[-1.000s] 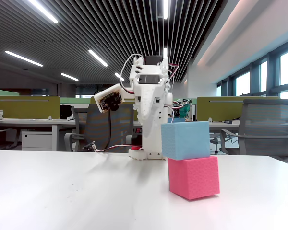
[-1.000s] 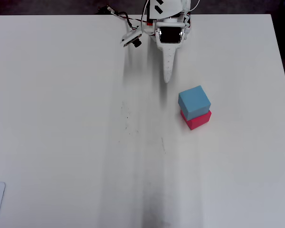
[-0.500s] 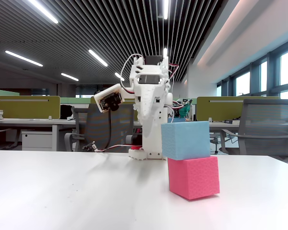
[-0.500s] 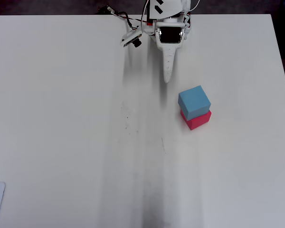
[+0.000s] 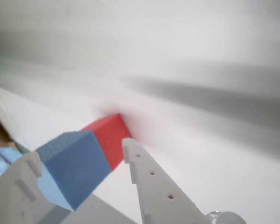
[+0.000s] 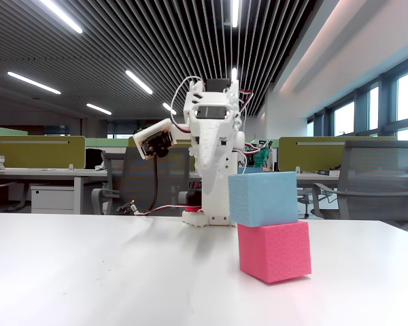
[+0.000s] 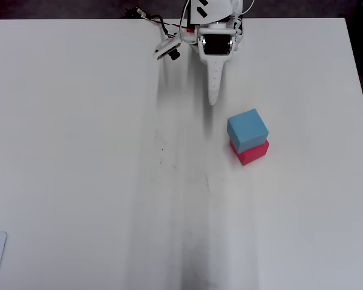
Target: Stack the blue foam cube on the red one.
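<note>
Reading the overhead view from its left, you have bare white table (image 7: 78, 157) until the folded arm at the top middle, its gripper (image 7: 213, 96) pointing down the table with the fingers slightly open and nothing between them. In the wrist view the two white fingers (image 5: 151, 179) frame the stack from a distance, touching neither cube. Further right sits the blue foam cube (image 7: 247, 129), resting on top of the red one (image 7: 251, 152) and slightly twisted and offset toward the arm (the fixed view shows the blue foam cube (image 6: 263, 197) overhanging the left edge of the red one (image 6: 274, 250)). You can judge the stacking step done, the stack standing free, near the fingertips but apart from them. What remains calls only for keeping the arm parked away from the cubes
</note>
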